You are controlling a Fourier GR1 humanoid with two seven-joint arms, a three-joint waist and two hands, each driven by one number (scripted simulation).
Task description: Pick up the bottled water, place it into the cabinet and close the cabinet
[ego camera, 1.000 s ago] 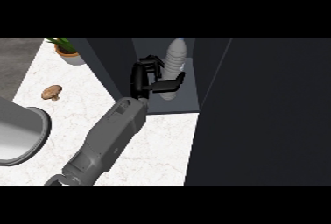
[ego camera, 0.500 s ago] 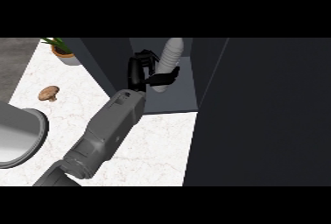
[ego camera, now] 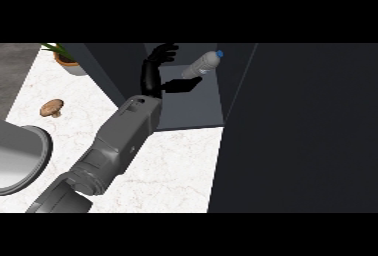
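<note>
the bottled water (ego camera: 202,65) was seen tilted inside the cabinet (ego camera: 184,107); beside it, the left hand (ego camera: 156,70) was held with fingers (ego camera: 164,51) released.

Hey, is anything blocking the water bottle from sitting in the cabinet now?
Nothing visible blocks it. The bottled water is already inside the open cabinet, leaning tilted, with the open hand just beside it. Only the dark cabinet door at the right remains open.
</note>
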